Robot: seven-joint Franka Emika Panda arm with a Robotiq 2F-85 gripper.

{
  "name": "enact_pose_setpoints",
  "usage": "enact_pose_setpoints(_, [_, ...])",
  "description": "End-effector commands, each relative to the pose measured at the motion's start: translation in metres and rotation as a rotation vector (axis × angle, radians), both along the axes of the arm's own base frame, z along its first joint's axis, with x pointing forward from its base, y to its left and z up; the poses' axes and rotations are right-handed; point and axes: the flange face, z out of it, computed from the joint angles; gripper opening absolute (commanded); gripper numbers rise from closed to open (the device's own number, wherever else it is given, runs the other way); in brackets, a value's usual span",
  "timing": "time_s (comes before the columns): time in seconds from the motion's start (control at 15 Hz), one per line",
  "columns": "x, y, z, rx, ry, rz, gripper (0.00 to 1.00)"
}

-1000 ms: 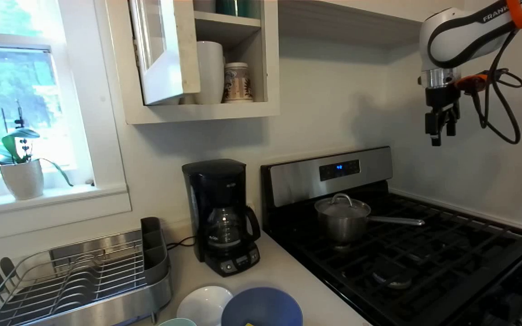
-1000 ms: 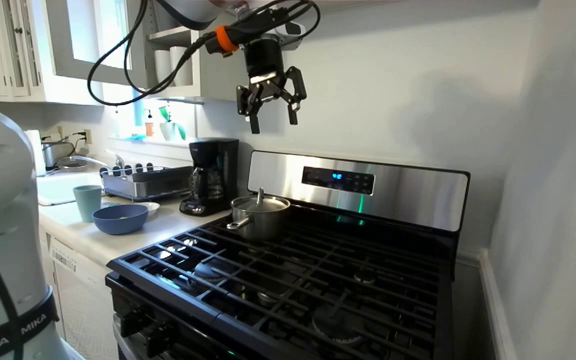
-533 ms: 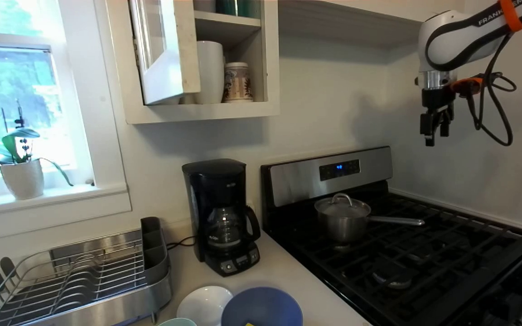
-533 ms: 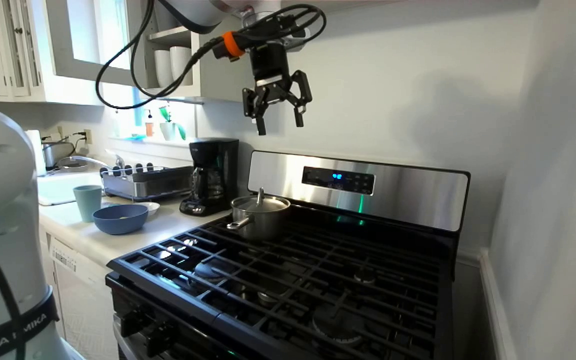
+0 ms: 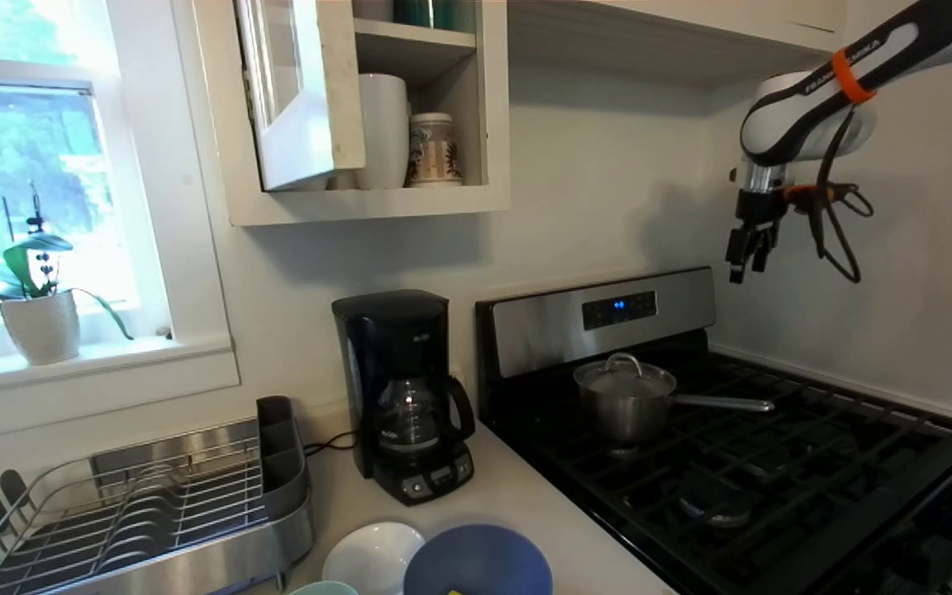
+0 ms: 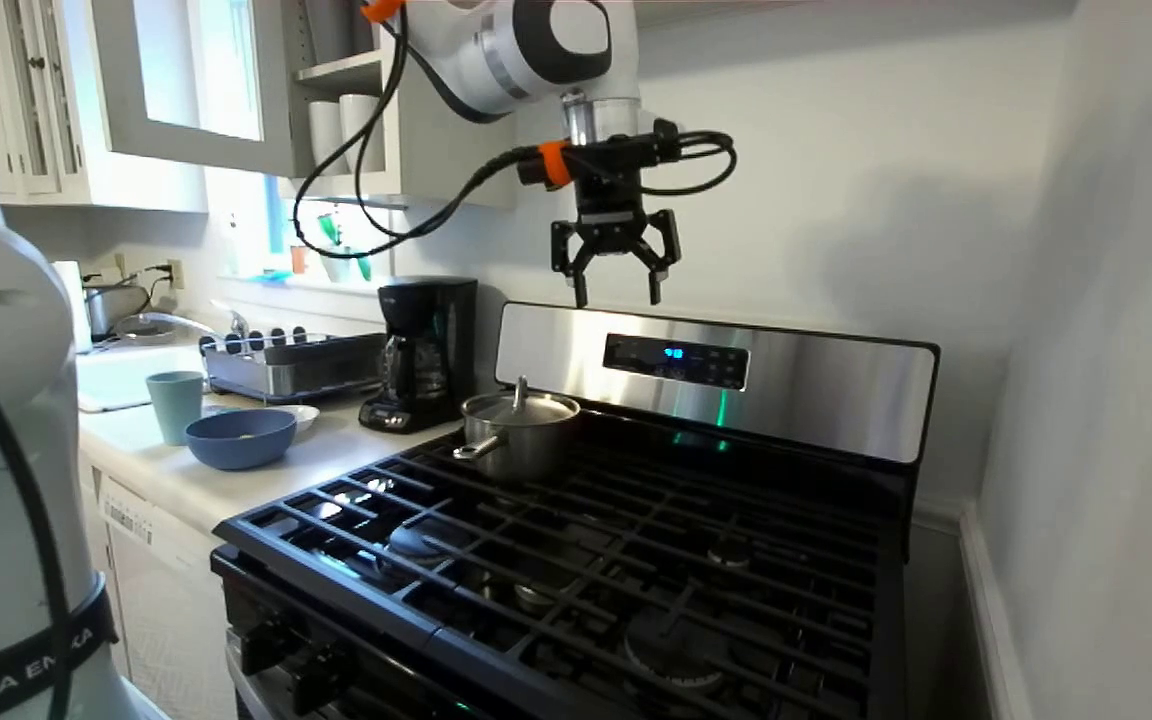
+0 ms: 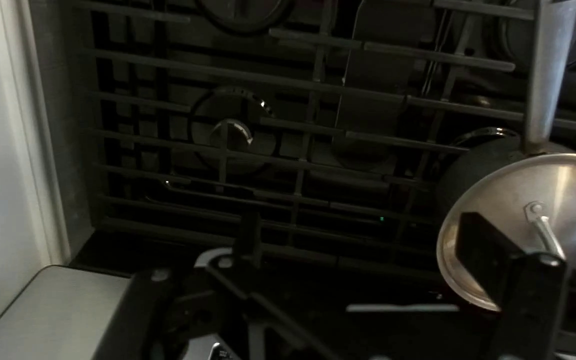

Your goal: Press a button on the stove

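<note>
The stove is a wide steel range with black grates; its raised back panel point(image 6: 836, 395) shows in both exterior views point(image 5: 538, 335). A black control strip with a blue-lit display point(image 6: 676, 360) sits in that panel point(image 5: 619, 307). My gripper point(image 6: 618, 297) points down, open and empty, near the panel's upper edge and left of the display's middle in that exterior view. It also shows in the other exterior view point(image 5: 747, 273), apart from the stove. In the wrist view the open fingers point(image 7: 249, 237) frame dark grates point(image 7: 268, 160); most of the panel is hidden.
A lidded steel pot point(image 6: 521, 435) stands on the grates, its lid point(image 7: 498, 200) below one finger in the wrist view. A black coffee maker point(image 5: 397, 364), a blue bowl point(image 5: 476, 562) and a dish rack point(image 5: 178, 529) are on the counter. A wall point(image 7: 3, 150) borders the stove.
My gripper has moved down; it has moved right in one exterior view and left in the other, nearer the stove's back panel. It stays open. The pot and stove have not moved.
</note>
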Motion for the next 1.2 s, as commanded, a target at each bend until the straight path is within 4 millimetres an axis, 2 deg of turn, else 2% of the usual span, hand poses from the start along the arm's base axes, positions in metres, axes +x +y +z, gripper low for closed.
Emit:
enact_pose_setpoints(0.0, [0.045,-0.017,-0.022,0.053,-0.013,0.068,1.00])
enact_pose_setpoints(0.4, [0.089,-0.041,-0.040,0.075,-0.023,0.106,1.00])
enact_pose_setpoints(0.47, [0.095,-0.045,-0.041,0.075,-0.030,0.104,0.95])
enact_pose_setpoints(0.53, [0.100,-0.049,-0.041,0.073,-0.044,0.098,0.74])
enact_pose_setpoints(0.67, [0.110,-0.059,-0.041,0.059,-0.071,0.087,0.69])
enact_pose_setpoints(0.73, [0.115,-0.063,-0.040,0.053,-0.087,0.080,0.64])
enact_pose_setpoints(1.13, [0.134,-0.080,-0.037,0.056,-0.152,0.045,0.19])
